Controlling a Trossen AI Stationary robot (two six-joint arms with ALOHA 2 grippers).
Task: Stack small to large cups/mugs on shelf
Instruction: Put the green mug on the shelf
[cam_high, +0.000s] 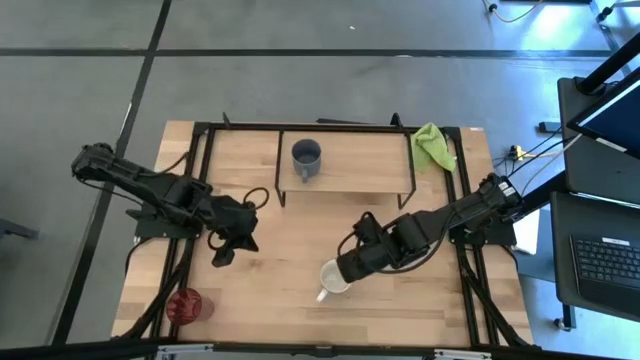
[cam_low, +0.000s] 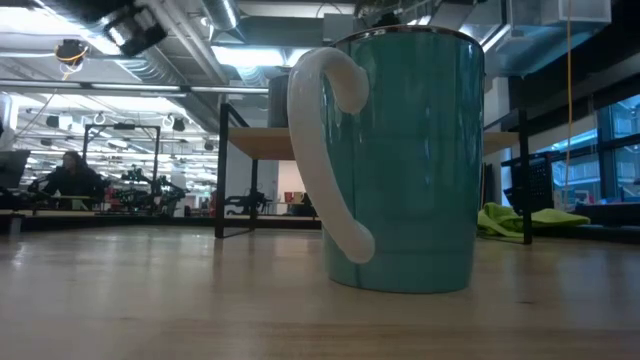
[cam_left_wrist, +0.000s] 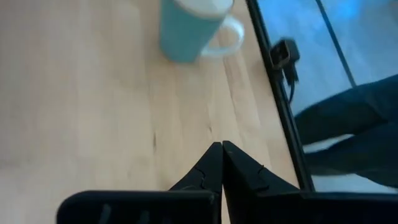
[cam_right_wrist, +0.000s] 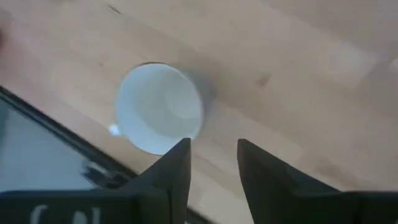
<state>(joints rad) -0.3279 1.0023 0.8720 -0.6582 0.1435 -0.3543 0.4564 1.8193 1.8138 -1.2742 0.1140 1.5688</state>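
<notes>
A mug (cam_high: 333, 278), teal outside with a white inside and a white handle, stands upright on the table near its near edge. It fills the low view (cam_low: 400, 160) and shows in the left wrist view (cam_left_wrist: 186, 28). My right gripper (cam_high: 347, 266) is open well above the mug, one fingertip over the mug's rim (cam_right_wrist: 160, 107). A dark grey mug (cam_high: 306, 158) stands on the left part of the low wooden shelf (cam_high: 360, 170). A red tumbler (cam_high: 188, 305) stands at the table's near left corner. My left gripper (cam_high: 222, 250) is shut and empty over the table's left middle.
A green cloth (cam_high: 432, 145) lies at the far right, beside the shelf's right end. The shelf's board to the right of the grey mug is bare. The table's black frame (cam_high: 200, 180) runs along its edges. A desk with a laptop (cam_high: 610, 260) stands right of the table.
</notes>
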